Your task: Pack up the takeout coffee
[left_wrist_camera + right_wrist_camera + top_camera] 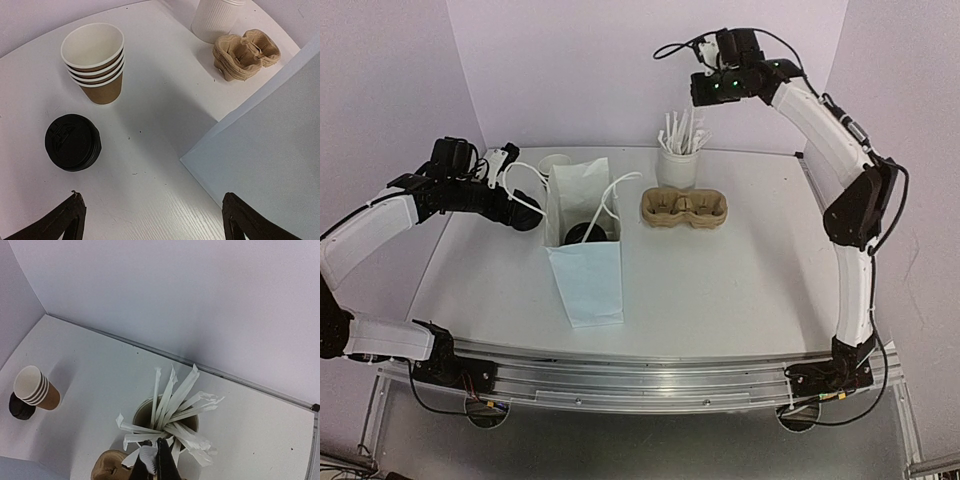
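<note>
Arm (817,118) on right arches high, fingers (165,465) closed above stick cup (678,168)

Pale lilac walls (570,70) enclose a white table (740,280) on three sides; an aluminium rail (650,385) edges its front.

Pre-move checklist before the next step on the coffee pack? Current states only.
1. Left gripper open, nothing between its fingers: ok.
2. Cup stack upright, nested, standing free: ok.
3. Lids stacked beside the cups, not touching them: ok.
4. Carrier on the table, pockets free of cups: ok.
5. Bag upright, mouth open: ok. What the dark thing inside is: cannot tell.
6. Right gripper shut above the stick cup. Whether it is clear of the sticks: cannot tell.
</note>
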